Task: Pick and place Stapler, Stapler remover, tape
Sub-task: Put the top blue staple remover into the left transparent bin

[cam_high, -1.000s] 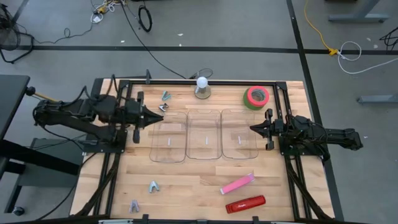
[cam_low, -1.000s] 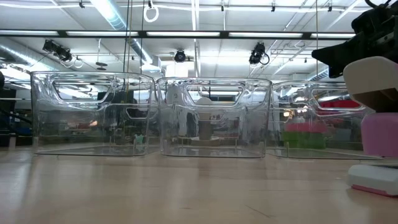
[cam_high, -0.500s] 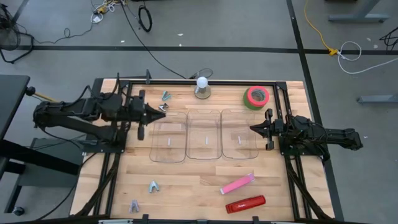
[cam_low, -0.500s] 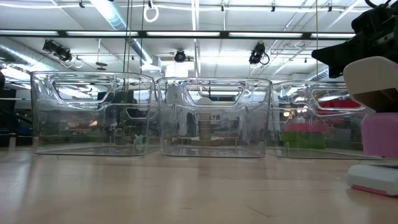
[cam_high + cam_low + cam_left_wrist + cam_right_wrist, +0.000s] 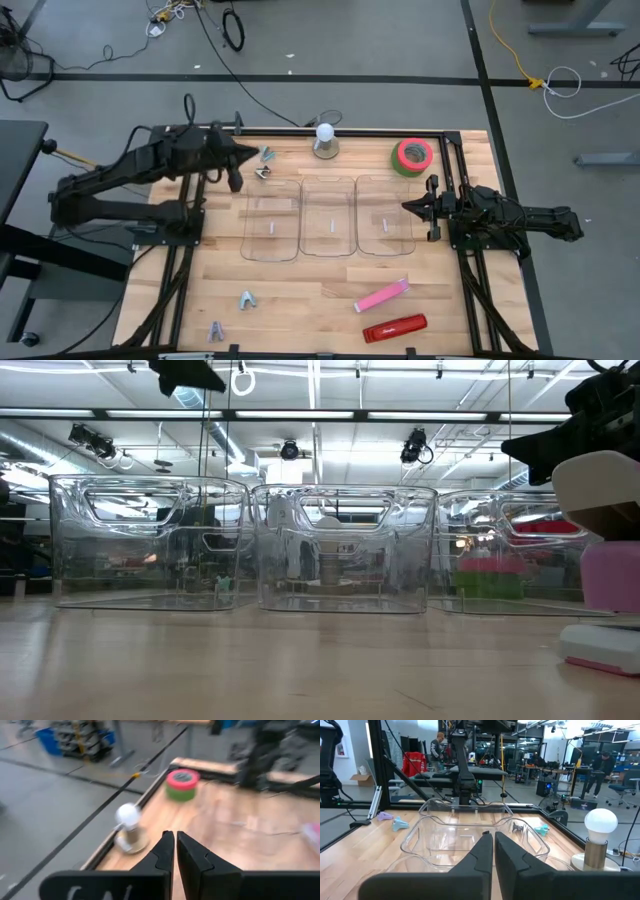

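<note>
The wooden table (image 5: 320, 290) is carrying three clear bins (image 5: 328, 216) that are standing side by side in a row across its middle. The left arm is reaching over the table's 10 o'clock corner, and the left gripper (image 5: 247, 158) is pointing toward 3 o'clock with its fingers pressed together and gripping nothing; in the left wrist view the two dark fingers (image 5: 165, 851) are touching along their length. The right arm is waiting at the 3 o'clock side, and the right gripper (image 5: 408, 207) is pointing toward 9 o'clock at the nearest bin, also closed and empty. The tape (image 5: 412, 155) is lying flat at about 1 o'clock, near the table's far edge, with its round opening facing up; as a ring it has no long axis. The red stapler (image 5: 394, 328) is lying at about 5 o'clock, with its long axis running almost from 9 to 3 o'clock and slightly raised toward 2. The pink stapler (image 5: 381, 295) is lying just beyond it, apart from it, with its long axis going toward 2 o'clock. The white ball on a round base (image 5: 325, 140) is standing at 12 o'clock. Small staple removers are lying near the left gripper (image 5: 264, 163) and at 7 o'clock (image 5: 246, 299).
</note>
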Controlling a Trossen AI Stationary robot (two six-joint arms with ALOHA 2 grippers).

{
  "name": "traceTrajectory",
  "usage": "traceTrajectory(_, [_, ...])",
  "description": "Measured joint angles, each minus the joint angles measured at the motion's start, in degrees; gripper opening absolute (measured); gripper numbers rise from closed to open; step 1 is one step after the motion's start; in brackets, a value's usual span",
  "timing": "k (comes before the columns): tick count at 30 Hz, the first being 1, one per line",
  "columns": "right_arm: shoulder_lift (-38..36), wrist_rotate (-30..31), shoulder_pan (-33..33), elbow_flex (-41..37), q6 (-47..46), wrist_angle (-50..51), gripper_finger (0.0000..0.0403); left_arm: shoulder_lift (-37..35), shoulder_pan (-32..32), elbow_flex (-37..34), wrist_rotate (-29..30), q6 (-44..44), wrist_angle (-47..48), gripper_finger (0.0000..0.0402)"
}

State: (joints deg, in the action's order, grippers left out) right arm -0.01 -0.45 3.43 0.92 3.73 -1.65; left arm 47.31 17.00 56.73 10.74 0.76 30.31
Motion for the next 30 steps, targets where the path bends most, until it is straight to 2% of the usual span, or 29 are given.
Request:
traceTrajectory(9, [0.0,0.0,0.0,0.0,0.0,0.0,0.0022,4.2,10.1,0.0,-0.4,-0.2,1.9,0.0026])
traceTrajectory(24, [0.0,0.0,0.0,0.0,0.0,0.0,0.0022,17.4,19.4,0.0,-2.2,-7.6,3.4,0.0026])
traceTrajectory(27, [0.0,0.0,0.0,0.0,0.0,0.0,0.0022,20.1,21.0,0.0,-3.1,-8.6,3.5,0.0040])
traceTrajectory(30, [0.0,0.0,0.0,0.0,0.0,0.0,0.0022,22.9,22.4,0.0,-3.5,-9.4,3.6,0.0072])
